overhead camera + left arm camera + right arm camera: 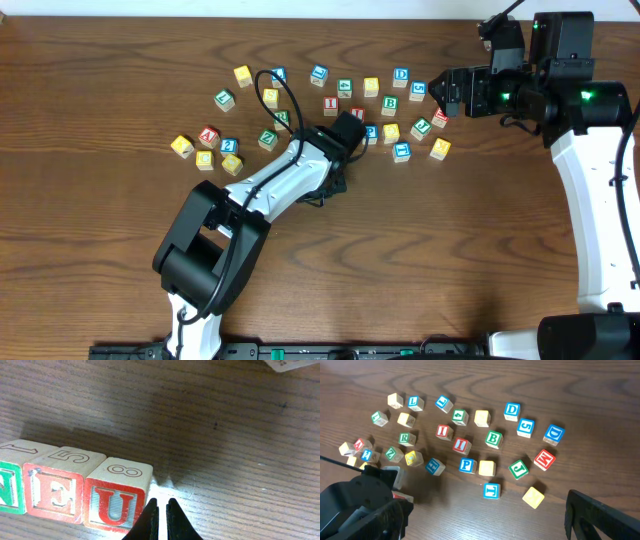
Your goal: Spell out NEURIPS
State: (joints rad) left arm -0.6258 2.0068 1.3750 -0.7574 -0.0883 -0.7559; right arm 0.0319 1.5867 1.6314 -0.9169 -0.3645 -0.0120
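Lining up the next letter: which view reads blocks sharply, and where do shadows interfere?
Left wrist: U block crisp, dark shadow on the table behind it. Right wrist: letters readable, left arm a dark blur up front. Overhead: even light, letters tiny.

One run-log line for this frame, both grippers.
row: N cube, E cube, U cube side by side | left gripper: shut, empty, beside U cube | right gripper: open, over loose cubes

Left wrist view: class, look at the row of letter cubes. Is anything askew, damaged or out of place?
Nothing stands out. The green N cube, red E cube and red U cube stand upright, side by side in one even row, in spelling order, with no visible damage.
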